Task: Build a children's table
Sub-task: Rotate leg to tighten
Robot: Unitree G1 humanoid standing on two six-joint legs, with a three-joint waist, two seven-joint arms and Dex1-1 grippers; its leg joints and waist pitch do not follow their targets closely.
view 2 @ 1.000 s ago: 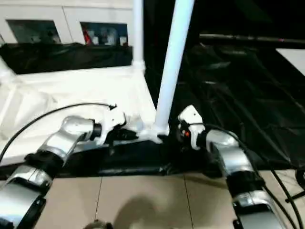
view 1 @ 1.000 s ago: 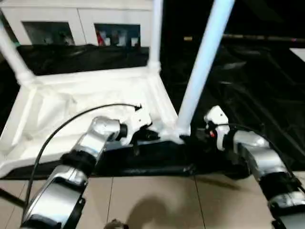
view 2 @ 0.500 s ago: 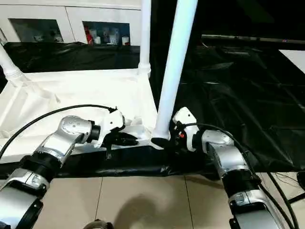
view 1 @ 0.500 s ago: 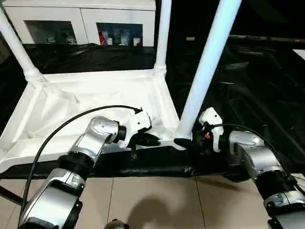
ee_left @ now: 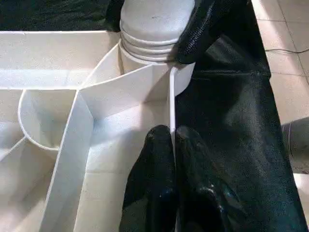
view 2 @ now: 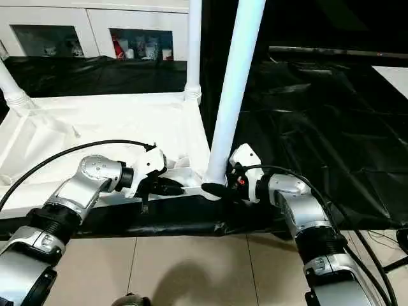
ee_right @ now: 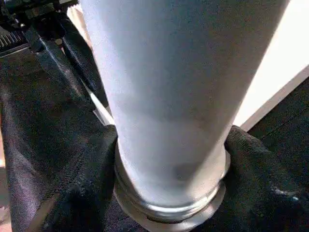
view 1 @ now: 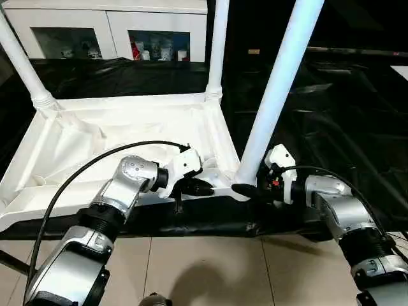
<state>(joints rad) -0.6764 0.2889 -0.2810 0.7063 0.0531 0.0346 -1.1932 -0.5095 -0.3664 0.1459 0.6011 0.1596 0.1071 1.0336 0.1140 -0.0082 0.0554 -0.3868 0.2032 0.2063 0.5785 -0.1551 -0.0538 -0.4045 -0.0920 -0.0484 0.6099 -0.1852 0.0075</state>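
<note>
Count: one upturned tabletop [view 1: 127, 127]; three legs standing in it [view 1: 277, 95] [view 1: 218, 48] [view 1: 22, 64]; two grippers [view 1: 203, 187] [view 1: 247, 190]; one cabinet [view 1: 105, 25].

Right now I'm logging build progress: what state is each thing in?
Tabletop: upside down on the black sheet, ribs up.
Near leg: upright in its corner socket, leaning slightly.
Far legs: two standing in their sockets.
Left gripper: shut on the tabletop's thin edge wall.
Right gripper: fingers around the near leg's base; a firm grip cannot be told.
Cabinet: doors closed.
</note>
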